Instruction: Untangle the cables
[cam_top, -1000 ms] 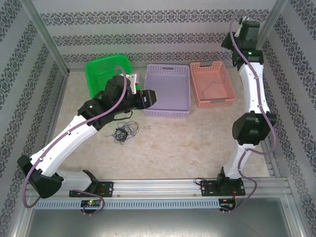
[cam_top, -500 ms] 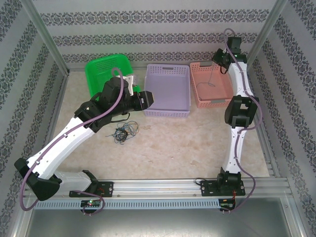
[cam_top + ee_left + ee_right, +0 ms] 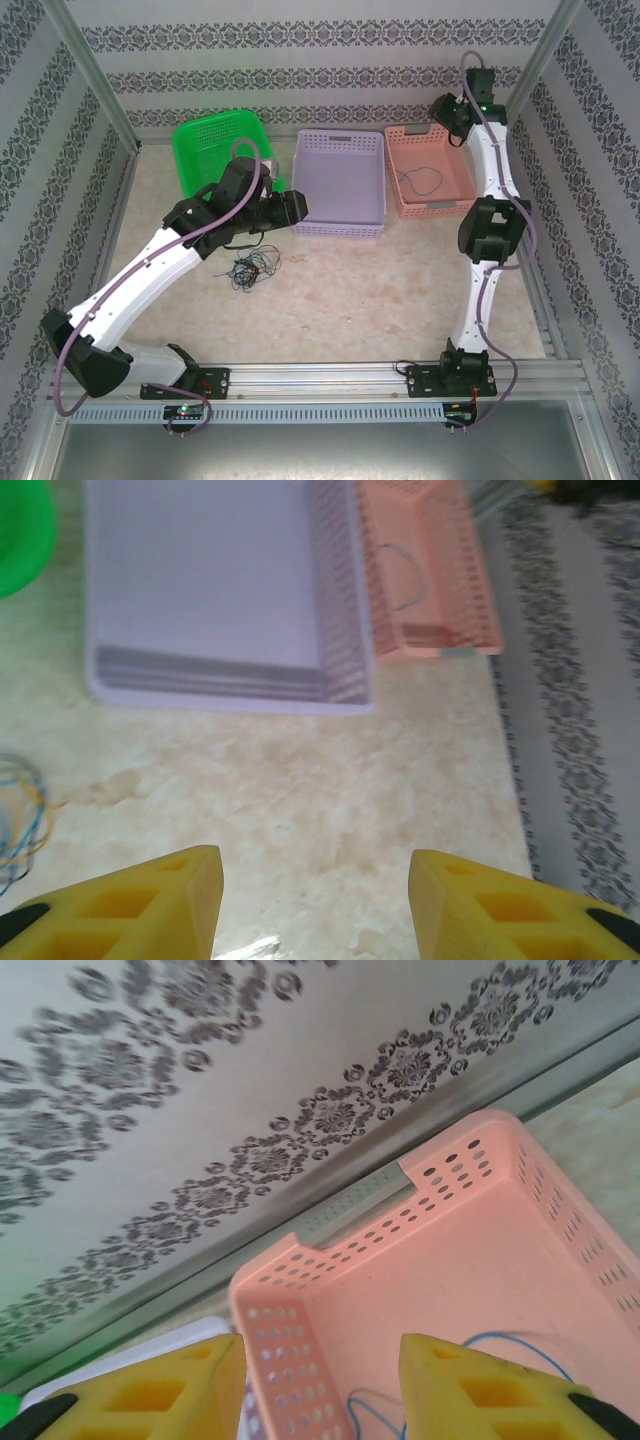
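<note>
While one blue strand [image 3: 425, 180] lies in the pink basket [image 3: 432, 209] at the worktop's [image 3: 380, 290] far right corner, most untangling is left
The tangle [image 3: 252, 266] sits unsorted toward the left edge; my left jaws and right jaws both stand part open, empty

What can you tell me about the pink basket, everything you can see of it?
The pink basket is a shallow rectangular tray, seemingly plastic, with rows of small holes in its walls and a handle slot at each end. It stands upright at the far right of the table, close beside the lavender basket; whether they touch is unclear. One thin blue wire lies loose on its floor. The open right gripper hovers over its far end.
</note>
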